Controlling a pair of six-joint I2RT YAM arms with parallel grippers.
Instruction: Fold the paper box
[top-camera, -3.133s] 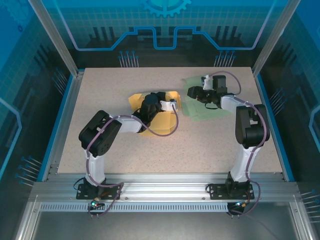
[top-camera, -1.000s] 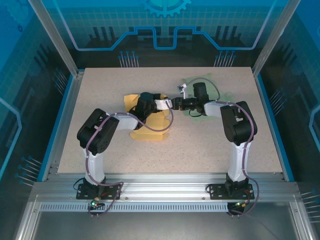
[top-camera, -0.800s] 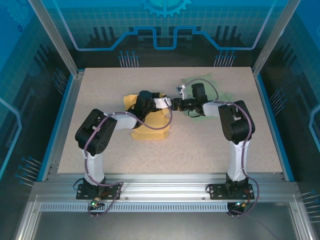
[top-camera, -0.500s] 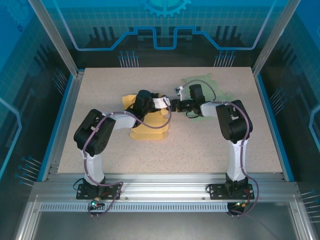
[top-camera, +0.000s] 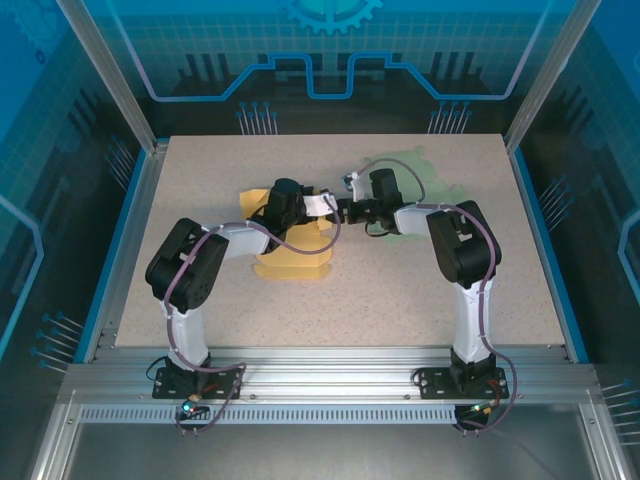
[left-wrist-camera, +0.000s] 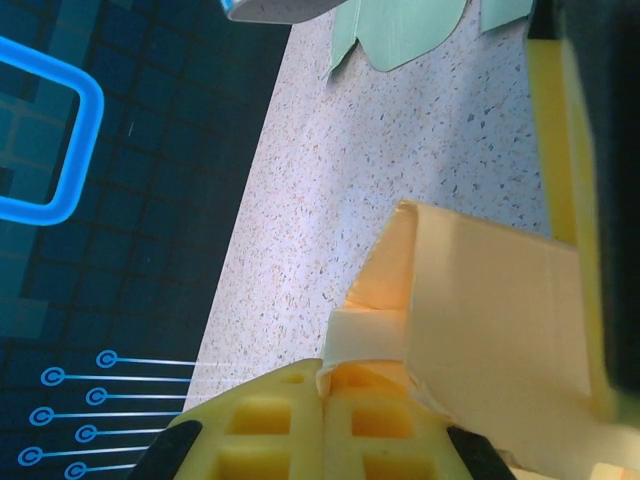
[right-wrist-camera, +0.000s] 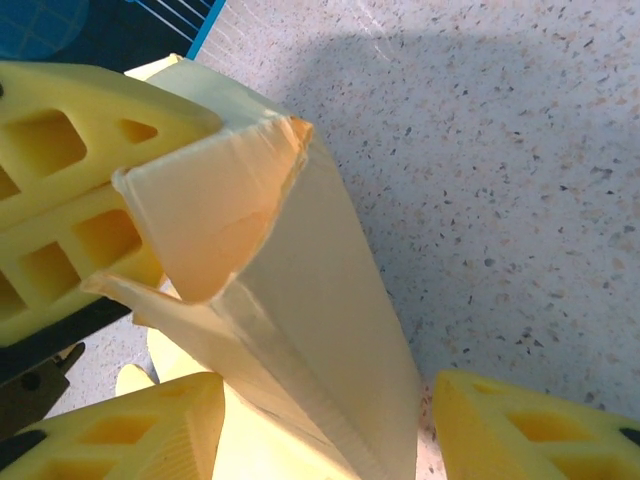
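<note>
**Left gripper (left-wrist-camera: 322, 372) pinched tight on a corner flap: box-folding station, one item in work**

**Item.** Yellow paper box (top-camera: 292, 262) of thin card, part-folded, with one side wall raised. It lies a little left of the middle of the speckled beige tabletop (top-camera: 400, 290), nearer the far edge than the near one.

**Holds.** The left gripper has its fingers pressed together on a small flap at the end of the raised wall. The right gripper (right-wrist-camera: 328, 395) has its jaws apart and straddles the same wall from the opposite side. One finger stands on each side, and the right-hand one is clear of the card, so it appears to grip nothing.

**Step, as judged.** Squaring the raised wall at its corner.
- Use the left pinch as the anchor.
- Close the right gripper low on the wall, near the crease, so the card bends on its score and does not buckle.
- The wall's top corner looks crumpled, so go gently there.
- The two grippers sit very close together, and a knock between fingers is the likeliest fault.

**Surroundings.**
- Pale green flat paper sheet (left-wrist-camera: 395, 40): toward the far right corner, apart from the box and partly under the right arm. It is not in the way.
- Violet cable loop (top-camera: 334, 228): hangs from the left arm above the box and might brush the raised card.
</note>
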